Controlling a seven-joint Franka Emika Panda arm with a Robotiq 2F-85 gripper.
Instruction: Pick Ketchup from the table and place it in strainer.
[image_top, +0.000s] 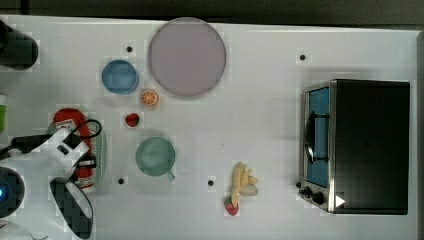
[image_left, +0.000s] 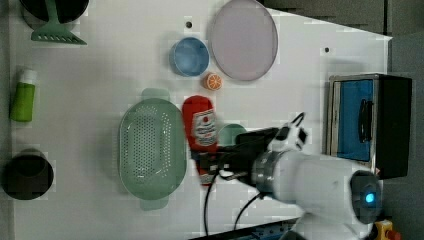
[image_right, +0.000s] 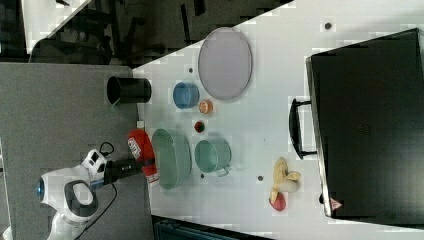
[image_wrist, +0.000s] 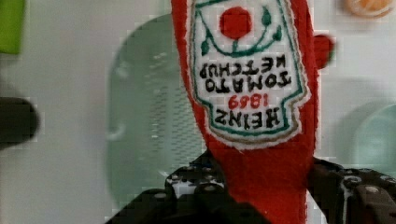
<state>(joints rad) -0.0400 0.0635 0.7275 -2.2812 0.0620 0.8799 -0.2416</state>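
Note:
My gripper (image_left: 207, 162) is shut on the narrow end of the Ketchup (image_left: 200, 125), a red soft bottle with a white Heinz label. The bottle sticks out lengthwise from the fingers (image_wrist: 187, 189). In the wrist view the Ketchup (image_wrist: 252, 93) hangs above the pale green strainer (image_wrist: 149, 116), whose dotted bottom shows behind it. From the top view the Ketchup (image_top: 70, 120) overlaps the strainer (image_top: 101, 150), which my arm mostly hides. The left view shows the whole oval strainer (image_left: 150, 147) with nothing in it and the bottle along its right rim. In the right view the held Ketchup (image_right: 140, 145) appears beside the strainer (image_right: 172, 157).
A teal mug (image_top: 155, 156) stands right beside the strainer, with a strawberry (image_top: 132, 120), an orange slice (image_top: 149, 97), a blue bowl (image_top: 120, 76) and a grey plate (image_top: 186, 56) beyond. Banana pieces (image_top: 243, 182) and a toaster oven (image_top: 365, 145) sit at the top view's right. A green bottle (image_left: 22, 97) lies nearby.

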